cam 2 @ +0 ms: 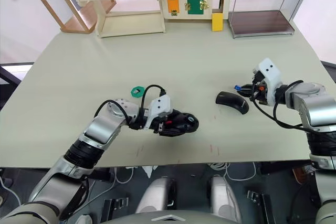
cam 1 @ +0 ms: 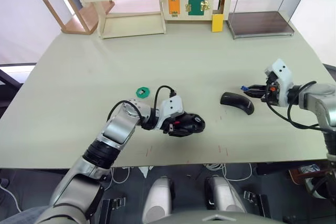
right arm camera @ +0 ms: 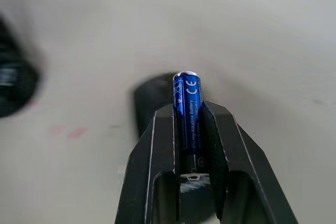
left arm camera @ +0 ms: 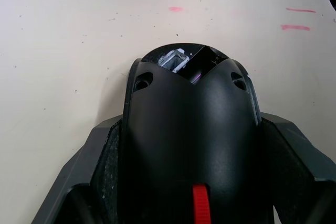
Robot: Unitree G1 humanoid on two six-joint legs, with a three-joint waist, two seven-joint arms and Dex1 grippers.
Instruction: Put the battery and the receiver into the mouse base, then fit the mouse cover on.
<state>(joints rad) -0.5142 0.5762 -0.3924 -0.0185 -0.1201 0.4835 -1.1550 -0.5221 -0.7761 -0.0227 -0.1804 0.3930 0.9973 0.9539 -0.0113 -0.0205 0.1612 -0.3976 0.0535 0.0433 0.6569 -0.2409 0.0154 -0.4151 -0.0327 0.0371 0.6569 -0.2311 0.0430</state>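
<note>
From the head camera, the left gripper [cam 1: 185, 124] clasped the mouse base [cam 1: 190, 124] at the table's [cam 1: 79, 87] near middle, while the mouse cover [cam 1: 237, 102] lay to its right, the right gripper [cam 1: 253, 91] just beyond it. The left wrist view showed the fingers [left arm camera: 97, 156] closed against the base's sides. The right wrist view showed the battery [right arm camera: 187, 113] pinched lengthwise between closed fingers [right arm camera: 152, 156].

Silver-grey jointed arms, white wrist housings (looped black cables), black two-fingered left gripper [cam 1: 185, 124], right gripper [cam 1: 251, 91]
</note>
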